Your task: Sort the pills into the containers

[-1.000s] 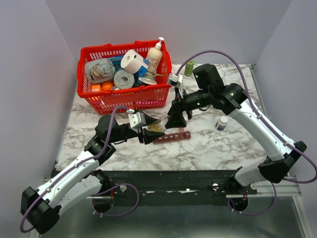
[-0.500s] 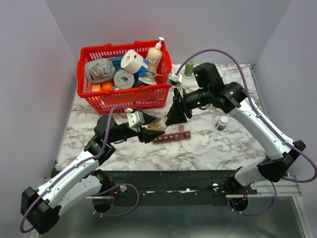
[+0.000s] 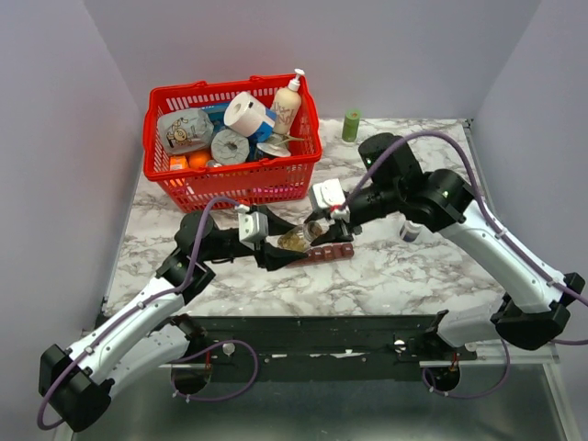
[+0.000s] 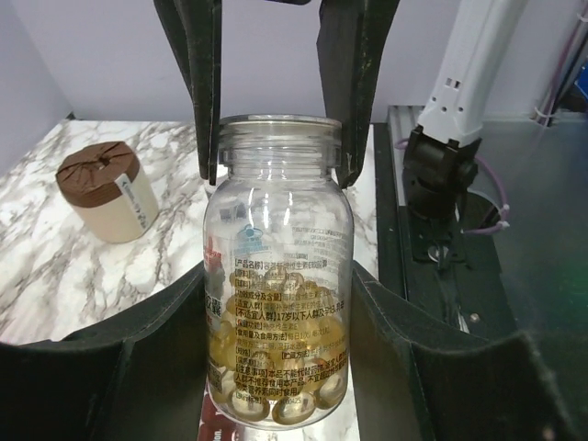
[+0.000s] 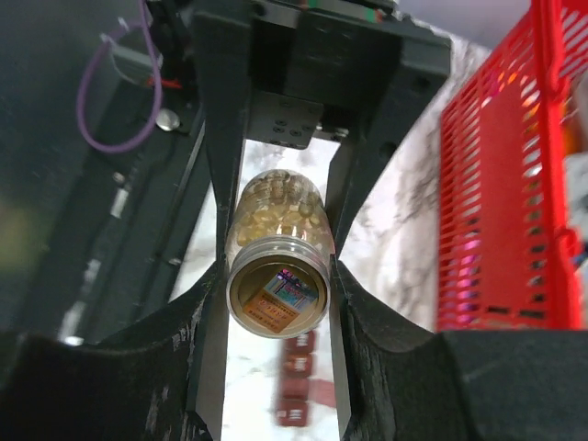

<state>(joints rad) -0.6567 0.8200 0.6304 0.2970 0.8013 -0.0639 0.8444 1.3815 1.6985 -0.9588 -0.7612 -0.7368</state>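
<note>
My left gripper is shut on a small clear bottle, gripping its body. The bottle has no cap and holds the yellowish-amber pills. My right gripper has come in from the other end. Its fingers press on both sides of the bottle's neck, just below the open mouth. The containers, a maroon strip of small compartments, lie on the marble directly under the bottle.
A red basket full of goods stands at the back left. A small green cylinder stands at the back. A small dark bottle with a white cap stands right of the strip, partly behind my right arm.
My right gripper has turned at the bottle's mouth, and its jaws have narrowed round the neck. The left arm has barely moved.
</note>
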